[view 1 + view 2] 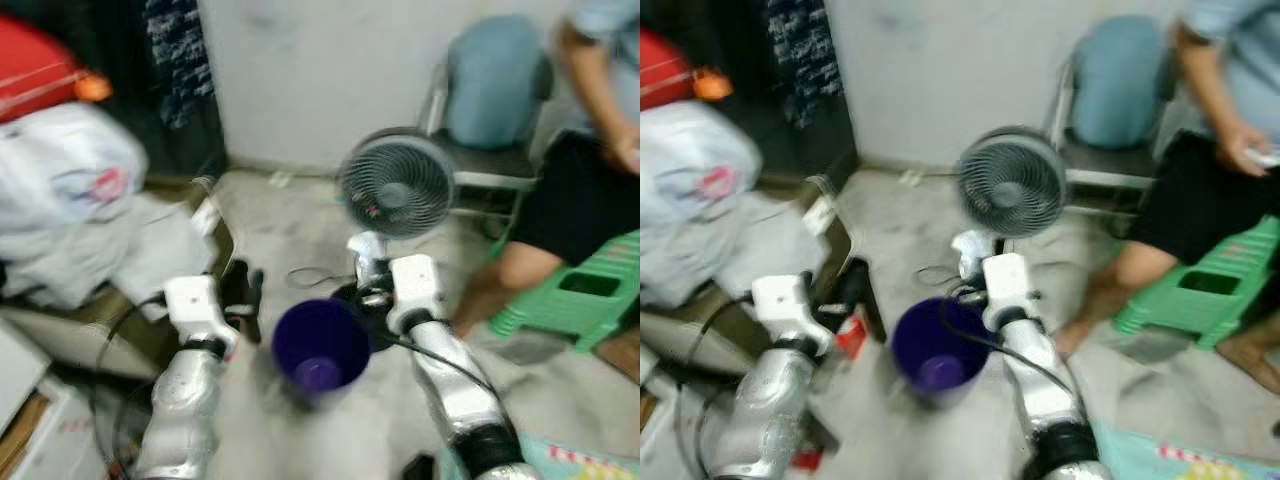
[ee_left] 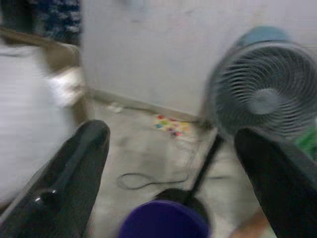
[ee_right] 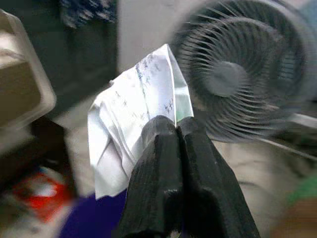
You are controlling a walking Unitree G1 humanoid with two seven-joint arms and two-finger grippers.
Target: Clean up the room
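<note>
Right gripper (image 3: 176, 130): fingers clenched on a crumpled white sheet of paper with blue print (image 3: 133, 119), held just above the rim of a round purple plastic bin (image 1: 321, 350) on the concrete floor (image 1: 270, 220). Left gripper (image 2: 173, 148) beside the bin, fingers spread wide, grasping nothing. Grey round-caged floor fan (image 1: 398, 185) stands just behind the bin. Person seated on a green plastic stool (image 1: 585, 290) to the right. White bags (image 1: 70, 170) piled at left.
</note>
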